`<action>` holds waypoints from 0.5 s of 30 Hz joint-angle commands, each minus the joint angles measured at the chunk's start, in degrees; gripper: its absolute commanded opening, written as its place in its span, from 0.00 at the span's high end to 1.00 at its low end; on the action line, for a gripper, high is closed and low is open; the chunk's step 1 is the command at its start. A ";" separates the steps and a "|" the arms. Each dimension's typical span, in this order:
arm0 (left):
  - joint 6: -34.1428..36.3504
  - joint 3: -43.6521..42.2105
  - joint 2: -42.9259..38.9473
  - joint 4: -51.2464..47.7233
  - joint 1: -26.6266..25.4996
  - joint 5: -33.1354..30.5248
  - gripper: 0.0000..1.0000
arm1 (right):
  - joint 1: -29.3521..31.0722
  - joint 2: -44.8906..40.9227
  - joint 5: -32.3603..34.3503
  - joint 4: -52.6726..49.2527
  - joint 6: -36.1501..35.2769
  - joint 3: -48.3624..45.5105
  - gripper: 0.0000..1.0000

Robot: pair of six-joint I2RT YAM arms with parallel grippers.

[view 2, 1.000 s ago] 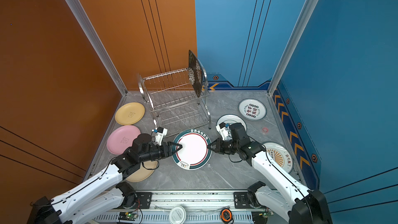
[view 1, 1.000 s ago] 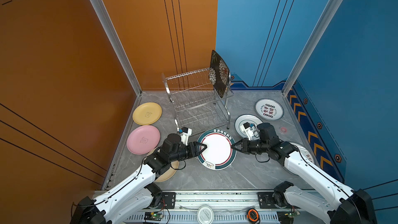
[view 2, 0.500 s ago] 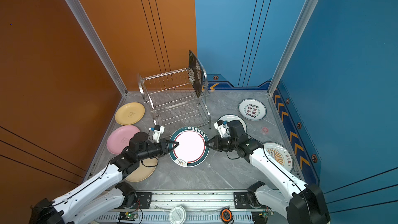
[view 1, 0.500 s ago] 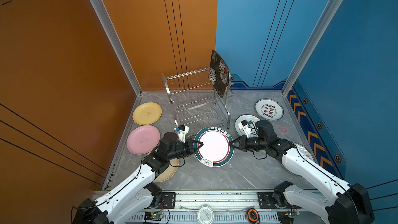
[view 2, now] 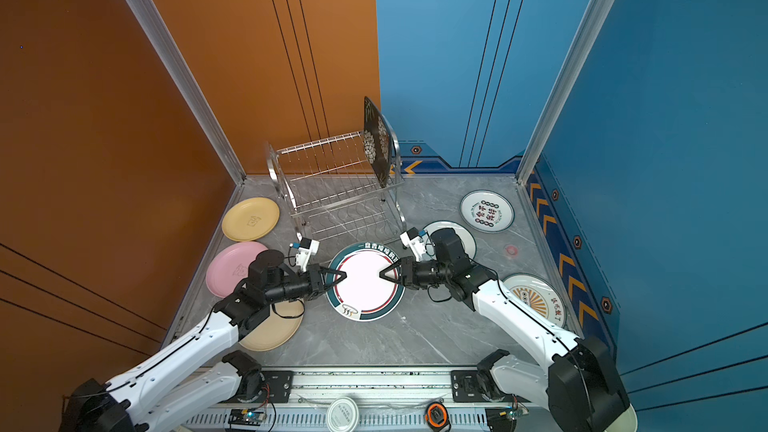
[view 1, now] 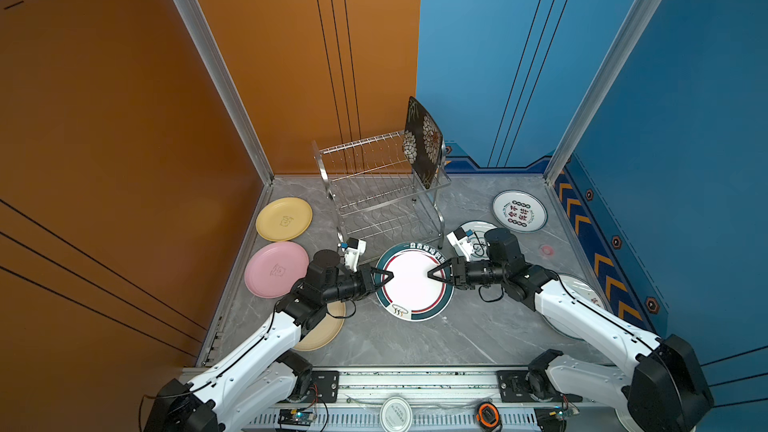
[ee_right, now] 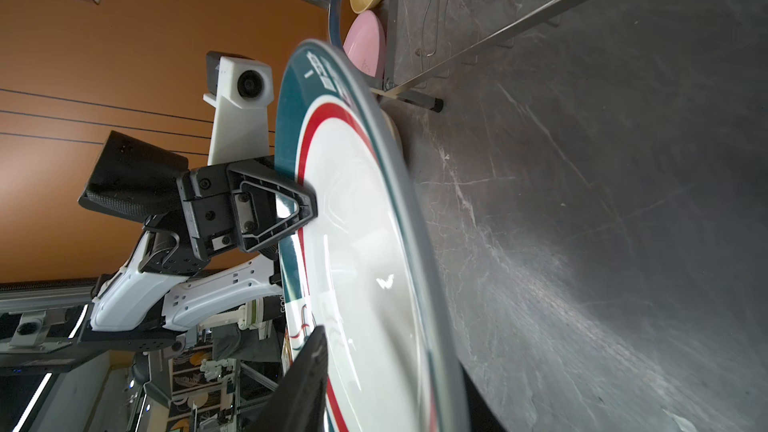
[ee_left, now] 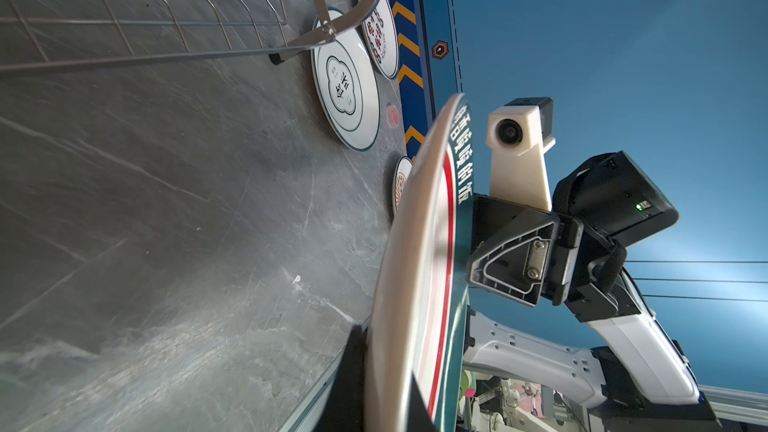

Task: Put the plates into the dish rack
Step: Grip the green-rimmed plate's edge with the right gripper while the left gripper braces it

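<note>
Pinches the left rim of the green-rimmed plate [view 1: 409, 288] in the left claw [view 1: 390, 275], holds it face up, nearly level, just above the table [view 1: 457, 338] before the rack [view 1: 380, 193], lettered edge toward the rack, right claw [view 1: 430, 274] at its right rim, partly open.

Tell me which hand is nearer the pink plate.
Left. The left hand grips the teal-rimmed plate on its side facing the pink plate; the right hand sits at the opposite rim, farther away.
</note>
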 commanded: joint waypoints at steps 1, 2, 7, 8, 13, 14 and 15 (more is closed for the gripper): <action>0.76 2.28 0.13 2.83 0.01 4.22 1.00 | 1.16 0.25 -3.67 5.90 1.47 1.74 0.62; 0.77 2.24 0.09 2.87 0.02 4.40 1.00 | 1.16 0.36 -3.68 6.14 1.68 1.70 0.64; 0.53 1.63 -0.70 2.82 0.15 4.42 1.00 | 1.25 -0.31 -4.03 5.53 1.75 2.01 0.81; 0.52 1.57 -0.83 2.74 0.28 4.33 1.00 | 1.22 -0.42 -4.06 5.25 1.66 2.17 0.84; 3.10 2.78 -2.49 -3.41 0.41 2.49 0.66 | 0.91 -1.73 -2.30 -0.41 -1.03 4.11 0.98; 4.04 3.34 -3.17 -5.84 0.49 1.73 0.55 | 0.69 -2.19 -1.73 -1.62 -1.67 4.68 0.99; 5.07 4.03 -3.93 -8.24 0.50 0.83 0.45 | 0.34 -2.63 -0.65 -3.05 -2.07 5.31 1.00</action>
